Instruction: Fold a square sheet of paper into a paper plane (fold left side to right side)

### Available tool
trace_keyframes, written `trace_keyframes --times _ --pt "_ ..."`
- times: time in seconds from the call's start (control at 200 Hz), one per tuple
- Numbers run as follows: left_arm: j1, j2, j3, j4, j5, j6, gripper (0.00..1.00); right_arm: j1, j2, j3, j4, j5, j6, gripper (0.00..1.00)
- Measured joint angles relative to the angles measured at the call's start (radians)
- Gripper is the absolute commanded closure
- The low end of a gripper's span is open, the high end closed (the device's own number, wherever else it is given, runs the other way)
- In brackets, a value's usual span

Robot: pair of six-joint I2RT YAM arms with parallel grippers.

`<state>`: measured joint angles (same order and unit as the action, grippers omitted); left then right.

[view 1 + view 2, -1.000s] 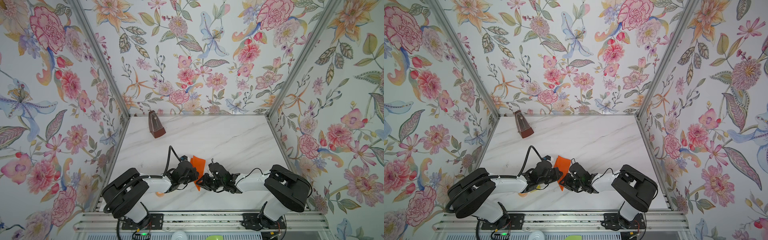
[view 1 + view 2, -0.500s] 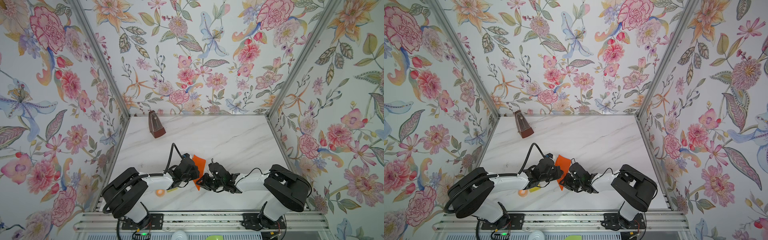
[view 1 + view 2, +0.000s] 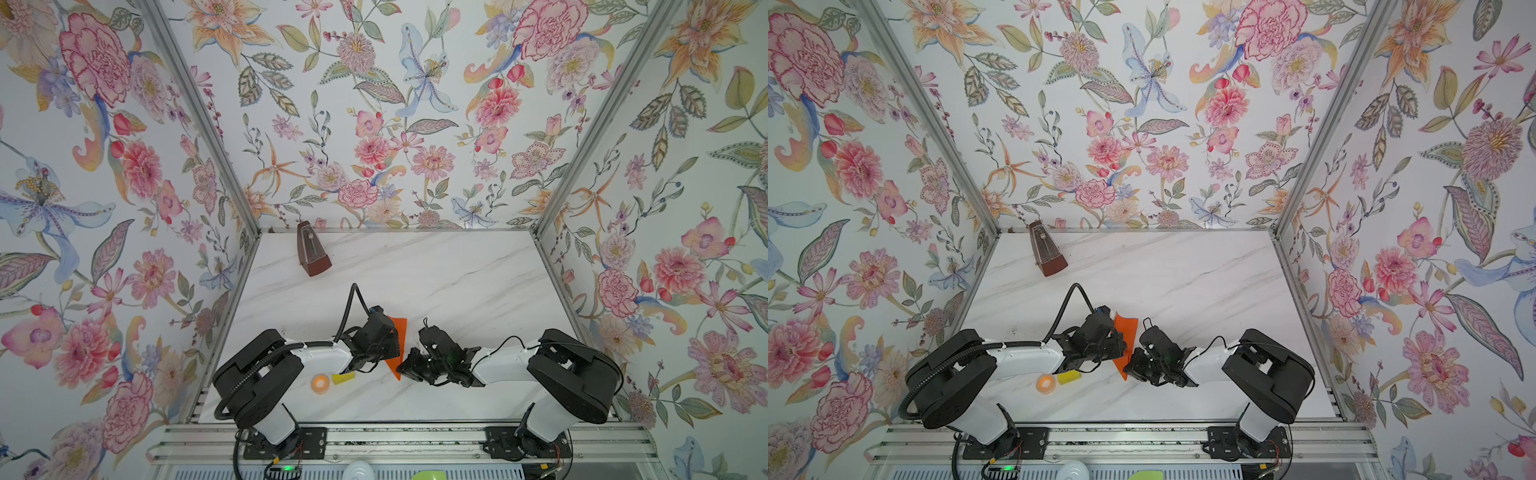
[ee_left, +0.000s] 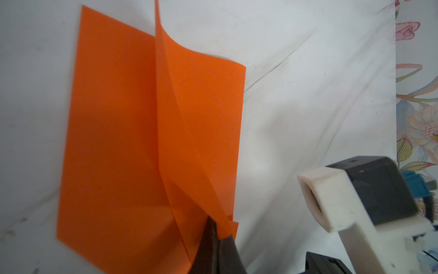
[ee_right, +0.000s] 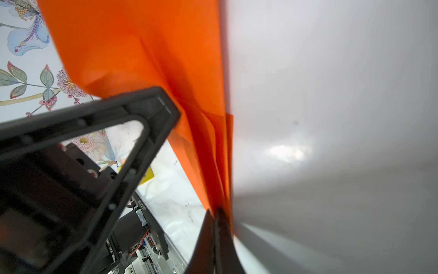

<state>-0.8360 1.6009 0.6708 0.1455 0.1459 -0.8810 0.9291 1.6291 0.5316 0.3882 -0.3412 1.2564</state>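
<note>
The orange sheet of paper [image 3: 398, 329] [image 3: 1128, 328] lies near the table's front middle, creased into a narrower shape with a point toward the front. In the left wrist view part of the paper [image 4: 113, 142] lies flat while one flap stands up along the centre crease. My left gripper [image 3: 392, 347] [image 3: 1121, 345] [image 4: 214, 225] is shut on that raised flap. My right gripper [image 3: 405, 368] [image 3: 1133, 365] [image 5: 216, 213] is shut on the paper's [image 5: 142, 47] layered near tip. The two grippers almost meet over the paper.
A brown metronome [image 3: 313, 254] [image 3: 1047, 254] stands at the back left. An orange tape ring [image 3: 321, 382] [image 3: 1045, 383] and a small yellow block [image 3: 343, 377] [image 3: 1069, 377] lie beside the left arm near the front. Floral walls enclose three sides.
The right gripper has closed on the paper's near tip. The left arm has shifted slightly away from the front, uncovering the tape ring and yellow block.
</note>
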Motion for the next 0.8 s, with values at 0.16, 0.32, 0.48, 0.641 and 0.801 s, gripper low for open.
trace_keyframes --times 0.16,0.32,0.48,0.641,0.801 --pt "0.000 0.000 0.035 -0.064 -0.007 0.046 0.90 -0.029 0.000 -0.021 0.023 -0.053 -0.031 1.00" --pt "0.000 0.003 0.071 -0.100 -0.019 0.082 0.86 -0.048 0.000 -0.030 0.028 -0.097 -0.061 1.00" --pt "0.001 0.029 0.093 -0.113 -0.017 0.107 0.88 -0.055 0.000 -0.034 0.026 -0.119 -0.076 1.00" --pt "0.001 0.057 0.119 -0.133 0.000 0.134 0.86 -0.057 0.000 -0.037 0.028 -0.128 -0.085 1.00" --pt "0.005 0.096 0.163 -0.146 0.027 0.164 0.89 -0.061 0.000 -0.043 0.036 -0.142 -0.090 1.00"
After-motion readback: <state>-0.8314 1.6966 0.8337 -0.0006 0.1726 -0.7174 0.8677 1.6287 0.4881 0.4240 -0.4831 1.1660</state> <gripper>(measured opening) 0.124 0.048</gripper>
